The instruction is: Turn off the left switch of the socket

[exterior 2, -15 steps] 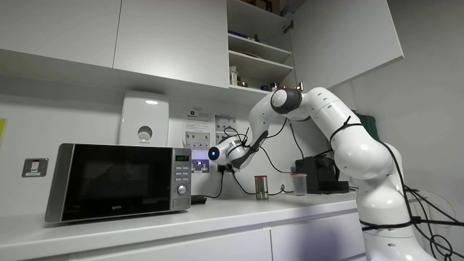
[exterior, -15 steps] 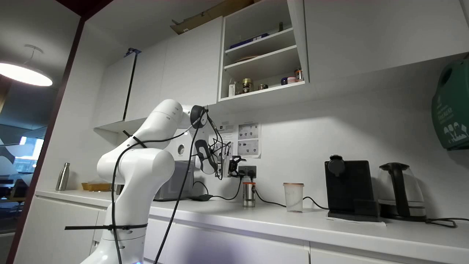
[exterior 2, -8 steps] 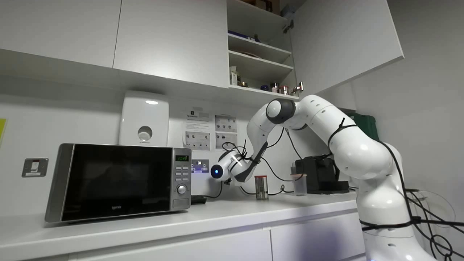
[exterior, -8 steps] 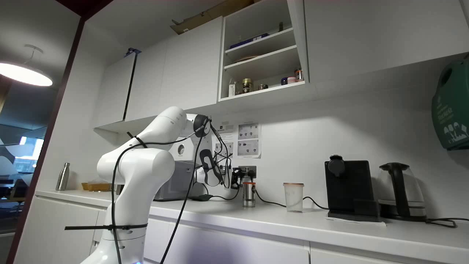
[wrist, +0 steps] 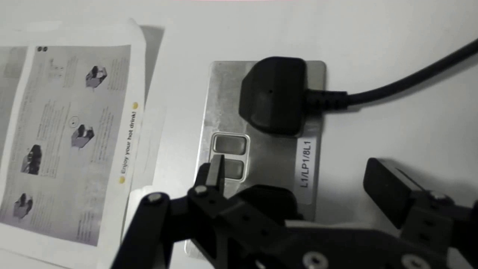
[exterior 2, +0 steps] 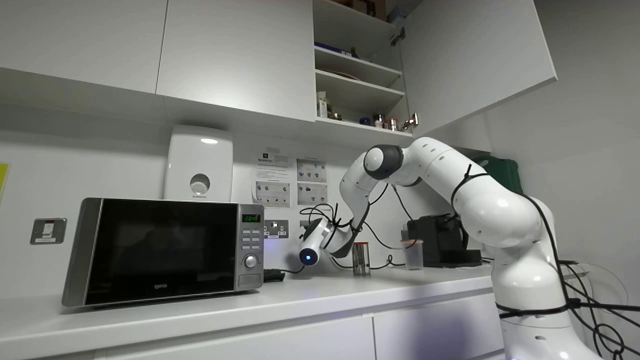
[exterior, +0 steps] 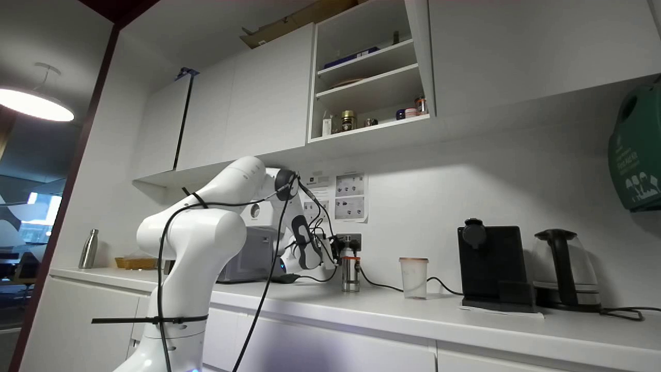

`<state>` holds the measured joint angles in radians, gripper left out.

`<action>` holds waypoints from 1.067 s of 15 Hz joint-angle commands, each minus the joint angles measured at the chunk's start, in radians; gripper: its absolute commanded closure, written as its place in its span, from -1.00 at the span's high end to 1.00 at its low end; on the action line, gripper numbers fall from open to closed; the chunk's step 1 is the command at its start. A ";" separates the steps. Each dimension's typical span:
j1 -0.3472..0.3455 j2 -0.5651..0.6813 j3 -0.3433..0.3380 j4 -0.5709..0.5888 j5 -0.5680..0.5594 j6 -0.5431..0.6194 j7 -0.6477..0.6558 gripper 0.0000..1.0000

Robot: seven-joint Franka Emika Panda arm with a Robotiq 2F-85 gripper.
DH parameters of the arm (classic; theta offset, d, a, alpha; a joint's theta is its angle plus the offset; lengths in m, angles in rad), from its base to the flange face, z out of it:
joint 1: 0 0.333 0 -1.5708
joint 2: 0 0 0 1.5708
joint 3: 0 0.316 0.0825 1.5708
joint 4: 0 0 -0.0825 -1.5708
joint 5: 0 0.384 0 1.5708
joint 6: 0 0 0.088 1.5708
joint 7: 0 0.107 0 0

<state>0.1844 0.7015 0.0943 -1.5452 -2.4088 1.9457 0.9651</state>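
- Silver-grey rectangular metal socket [wrist: 269,153] sat on the white wall [wrist: 261,30]; long axis ran near-vertical in wrist view, switch edge toward the printed white notice [wrist: 71,157].
- Small grey left switch [wrist: 234,170] lay partly behind one tip of the black two-finger gripper [wrist: 297,172]; contact couldn't be told.
- Fingers were spread apart.
- White jointed arm [exterior 2: 492,207] stood arched, wrist end low.

The wrist view shows one socket [wrist: 274,160], two switches [wrist: 230,144], two plugs [wrist: 274,95], one of them mostly hidden, and two fingers [wrist: 385,190]. In an exterior view, one counter [exterior: 377,303] carries one kettle [exterior: 565,271], one coffee machine [exterior: 493,263], one tub [exterior: 414,279], one canister [exterior: 350,276] and one bottle [exterior: 89,249]; both exterior views show one microwave [exterior 2: 165,251].
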 commanded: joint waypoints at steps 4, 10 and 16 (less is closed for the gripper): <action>0.016 0.042 -0.029 0.027 -0.181 -0.198 -0.106 1.00; 0.009 0.036 -0.009 0.017 -0.180 -0.223 -0.163 1.00; 0.070 0.027 -0.073 0.011 -0.190 -0.254 -0.171 1.00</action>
<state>0.2032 0.7316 0.0793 -1.5455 -2.5985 1.7094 0.8085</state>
